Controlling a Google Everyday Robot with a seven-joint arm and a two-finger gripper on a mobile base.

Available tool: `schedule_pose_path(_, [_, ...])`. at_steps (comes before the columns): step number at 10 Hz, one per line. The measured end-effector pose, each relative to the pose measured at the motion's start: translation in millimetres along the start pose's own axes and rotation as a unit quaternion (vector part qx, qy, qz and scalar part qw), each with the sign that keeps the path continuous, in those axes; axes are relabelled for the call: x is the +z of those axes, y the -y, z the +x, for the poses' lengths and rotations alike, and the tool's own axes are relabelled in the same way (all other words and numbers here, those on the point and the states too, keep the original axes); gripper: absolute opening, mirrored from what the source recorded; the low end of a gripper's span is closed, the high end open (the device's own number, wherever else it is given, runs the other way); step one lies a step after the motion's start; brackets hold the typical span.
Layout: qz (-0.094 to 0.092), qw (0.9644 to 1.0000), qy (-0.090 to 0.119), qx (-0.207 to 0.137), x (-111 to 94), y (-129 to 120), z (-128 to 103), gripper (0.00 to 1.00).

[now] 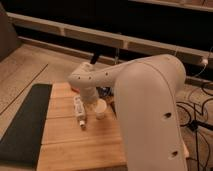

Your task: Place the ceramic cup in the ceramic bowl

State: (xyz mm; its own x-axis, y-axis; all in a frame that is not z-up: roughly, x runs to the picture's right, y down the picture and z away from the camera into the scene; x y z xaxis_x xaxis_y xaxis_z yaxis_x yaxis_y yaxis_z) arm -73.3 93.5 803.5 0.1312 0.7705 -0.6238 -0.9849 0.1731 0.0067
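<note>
Fingers of the gripper [98,107] looked clamped on the cup [102,110], which sat right at the foot of the wrist, near the middle of the bench [65,145]. Their grip was a judgement from how closely the cup met the wrist's end; the contact itself was shaded.

The cup stood upright, mouth up, just beside the bottle [79,111], which lay on its side to the cup's left. Whether the cup rested on the wood or hung slightly above it could not be told.

As for progress, the grasp seemed made, and that was all. The cup was plainly not in the bowl: it was out over bare wood. What was left was the greater part of the job: lift the cup, carry it over the bowl, lower it inside and let go.

The bowl itself was hard to find. A dark patch [106,92] showed in the gap behind the forearm, just beyond the cup, and it may have been the bowl's rim, but too little of it was in view to be sure. The arm [150,110] filled the right half of the view and hid that whole side of the bench. A mat [22,125] lay along the bench's left edge, and cables [196,112] trailed on the floor at the right.
</note>
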Motion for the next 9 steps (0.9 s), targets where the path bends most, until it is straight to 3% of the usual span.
schedule_pose_path(3, [0.007, 0.9995, 0.031, -0.01, -48.4, -16.5, -11.8, 0.0])
schedule_pose_path(6, [-0.003, 0.9971, 0.074, -0.021, -95.6, -31.9, -41.0, 0.0])
schedule_pose_path(9, [-0.009, 0.9955, 0.093, -0.021, -111.1, -33.5, -63.7, 0.0])
